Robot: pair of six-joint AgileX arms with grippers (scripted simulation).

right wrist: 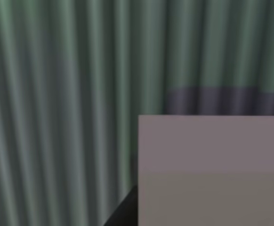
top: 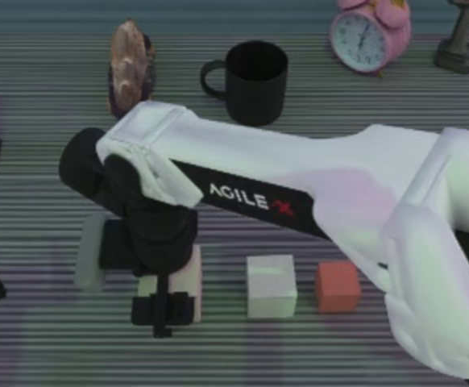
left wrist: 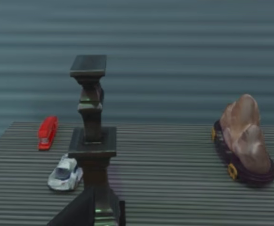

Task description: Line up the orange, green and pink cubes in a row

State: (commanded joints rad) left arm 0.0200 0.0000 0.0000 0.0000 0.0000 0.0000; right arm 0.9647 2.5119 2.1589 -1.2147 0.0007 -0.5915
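The right gripper (top: 163,310) grips the pink cube (top: 192,278), just beside the green (top: 271,286); releasing comes next.

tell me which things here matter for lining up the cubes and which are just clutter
Part of the job:
- pink cube, under the right pincer
- green cube, middle of the row
- orange cube, right end of the row

Just lying about:
- black mug
- pink alarm clock
- brown rock on a wheeled base
- red toy bus
- white toy car
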